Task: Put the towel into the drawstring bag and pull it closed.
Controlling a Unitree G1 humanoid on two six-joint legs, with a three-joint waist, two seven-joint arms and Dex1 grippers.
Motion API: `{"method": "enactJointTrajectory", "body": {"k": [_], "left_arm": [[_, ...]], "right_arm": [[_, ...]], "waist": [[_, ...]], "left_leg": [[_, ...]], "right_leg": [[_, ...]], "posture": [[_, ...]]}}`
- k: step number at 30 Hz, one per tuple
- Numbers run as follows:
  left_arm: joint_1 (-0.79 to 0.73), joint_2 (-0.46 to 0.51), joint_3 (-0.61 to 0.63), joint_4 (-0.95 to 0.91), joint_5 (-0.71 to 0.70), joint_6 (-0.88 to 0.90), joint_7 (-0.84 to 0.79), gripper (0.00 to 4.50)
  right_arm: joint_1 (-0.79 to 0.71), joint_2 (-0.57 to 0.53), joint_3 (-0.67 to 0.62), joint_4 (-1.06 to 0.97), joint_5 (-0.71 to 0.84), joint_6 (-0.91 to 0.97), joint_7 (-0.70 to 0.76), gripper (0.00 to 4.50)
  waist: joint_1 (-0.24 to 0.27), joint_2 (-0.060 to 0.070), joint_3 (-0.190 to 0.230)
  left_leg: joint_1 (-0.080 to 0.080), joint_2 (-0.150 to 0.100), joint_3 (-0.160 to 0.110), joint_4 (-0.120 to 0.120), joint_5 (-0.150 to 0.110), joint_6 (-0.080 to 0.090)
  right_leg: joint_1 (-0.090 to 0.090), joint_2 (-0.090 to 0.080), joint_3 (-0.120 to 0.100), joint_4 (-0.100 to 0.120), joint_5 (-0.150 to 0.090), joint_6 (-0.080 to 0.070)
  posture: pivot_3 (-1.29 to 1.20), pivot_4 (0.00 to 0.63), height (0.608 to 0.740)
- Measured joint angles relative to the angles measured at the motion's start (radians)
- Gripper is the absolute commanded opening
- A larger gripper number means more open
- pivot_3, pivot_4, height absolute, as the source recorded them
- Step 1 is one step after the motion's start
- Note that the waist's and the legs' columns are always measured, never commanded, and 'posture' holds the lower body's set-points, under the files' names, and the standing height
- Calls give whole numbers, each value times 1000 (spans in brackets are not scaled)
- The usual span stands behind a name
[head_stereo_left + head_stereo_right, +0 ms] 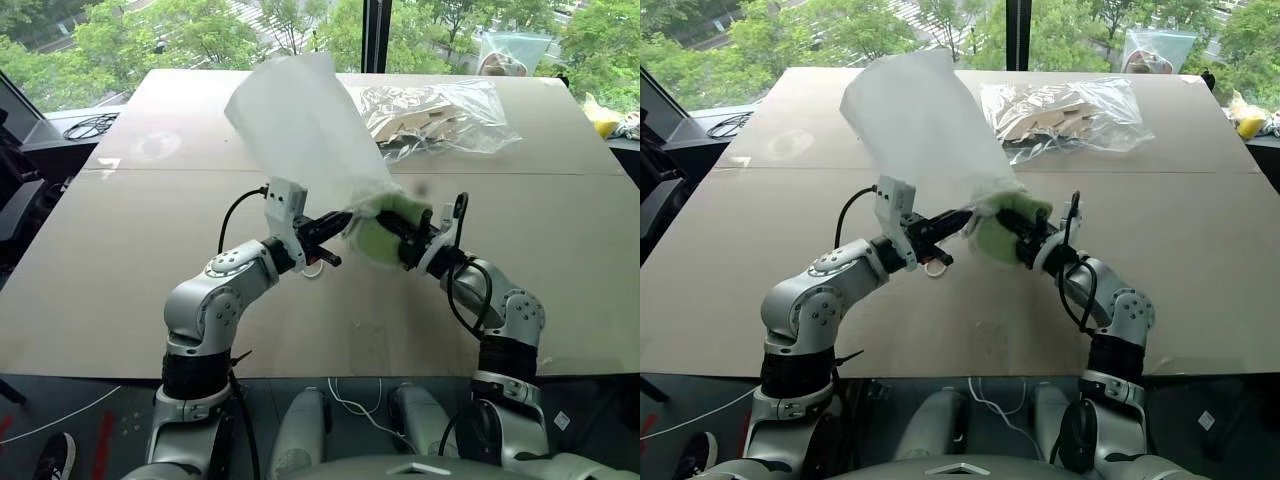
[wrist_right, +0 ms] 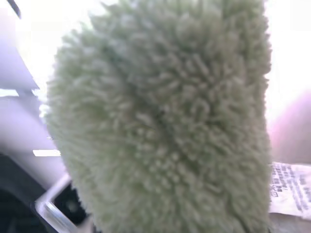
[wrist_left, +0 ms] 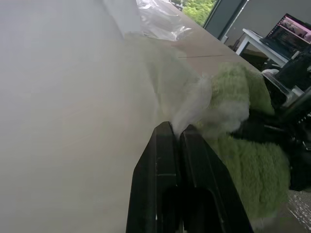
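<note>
Towel (image 1: 378, 243): light-green and fluffy, held in the air above the middle of the bench, nearer its near edge than its far one; it sits at the mouth of the drawstring bag, partly under the rim, most of it outside.
Drawstring bag (image 1: 300, 125): white, translucent, raised off the bench; its body stands up and leans toward the far left corner, mouth turned down toward the towel.
Left hand (image 1: 333, 240): clenched on the gathered rim of the bag mouth, fingers (image 3: 167, 160) pressed together on the fabric.
Right hand (image 1: 408, 238): clamped on the towel, pressing it against the bag opening from the right.
Step in hand: insertion; judged about a third of the task, cord not yet pulled.
Next move calls for: driving the towel deeper along the bag's axis while the left hand keeps the mouth steady; the rim looks bunched, so the opening may be narrow and the towel could catch or push the fabric away.
Bench (image 1: 120, 290): brown surface, bare on the left and near the front edge, giving open room below and beside both hands.
Plastic bag (image 1: 440, 115): clear, with beige pieces, lying toward the far right corner, well apart from the work.
Edges: both hands work well inside the near edge; a dropped towel should land on the bench.
</note>
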State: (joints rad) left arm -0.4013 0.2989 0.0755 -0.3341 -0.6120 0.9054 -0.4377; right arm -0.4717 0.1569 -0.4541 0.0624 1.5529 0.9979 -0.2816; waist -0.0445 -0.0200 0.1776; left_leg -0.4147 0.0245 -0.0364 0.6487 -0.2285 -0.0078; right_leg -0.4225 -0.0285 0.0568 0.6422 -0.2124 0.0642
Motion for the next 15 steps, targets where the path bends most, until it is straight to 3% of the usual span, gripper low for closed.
{"method": "enactJointTrajectory", "body": {"k": [8,15], "left_arm": [[9,-13,-19,-10,-18,6,11,0],[9,-16,-28,-10,-21,12,25,0]], "right_arm": [[0,2,99,1,180,-266,-83,33],[0,1,202,4,193,-355,-99,33]], "waist": [[-2,0,0],[-1,0,0]], "left_leg": [[0,0,0,0,0,0],[0,0,0,0,0,0]], "right_leg": [[0,1,0,0,0,0],[0,0,0,0,0,0]], "posture": [[0,150,740],[0,150,740]]}}
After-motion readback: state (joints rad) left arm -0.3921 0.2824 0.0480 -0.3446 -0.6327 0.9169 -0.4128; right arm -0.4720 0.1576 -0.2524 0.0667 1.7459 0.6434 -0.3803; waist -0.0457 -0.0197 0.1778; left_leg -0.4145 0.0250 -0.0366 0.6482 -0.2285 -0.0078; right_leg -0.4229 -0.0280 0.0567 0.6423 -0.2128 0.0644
